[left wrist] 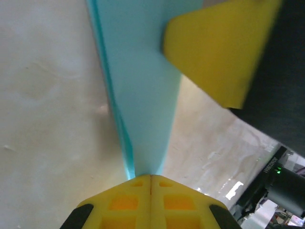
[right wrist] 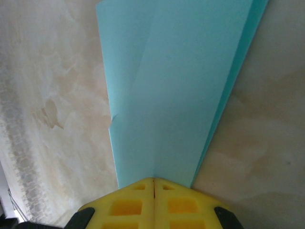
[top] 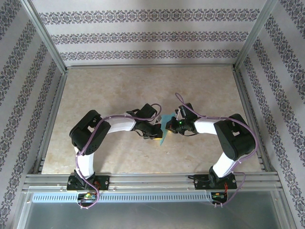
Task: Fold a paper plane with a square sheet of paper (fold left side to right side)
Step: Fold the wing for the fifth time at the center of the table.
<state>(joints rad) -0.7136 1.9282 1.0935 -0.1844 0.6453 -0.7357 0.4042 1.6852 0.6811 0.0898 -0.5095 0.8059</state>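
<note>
The teal-blue paper plane (top: 165,127) is a slim folded dart held between both arms over the middle of the table. My left gripper (top: 156,136) is shut on its narrow pointed end. In the left wrist view the paper (left wrist: 143,86) tapers down into the closed yellow jaws of that left gripper (left wrist: 151,177), and a yellow finger (left wrist: 219,47) of the other gripper presses the paper farther up. My right gripper (top: 172,125) is shut on the wider part. In the right wrist view the layered paper (right wrist: 176,95), with lengthwise creases, runs into the closed right gripper (right wrist: 153,180).
The beige marbled table (top: 119,90) is bounded by aluminium rails, one along the near edge (top: 152,181) and uprights at the sides. Patterned walls close off the back and both sides. Both arms bend inward and nearly meet at the centre.
</note>
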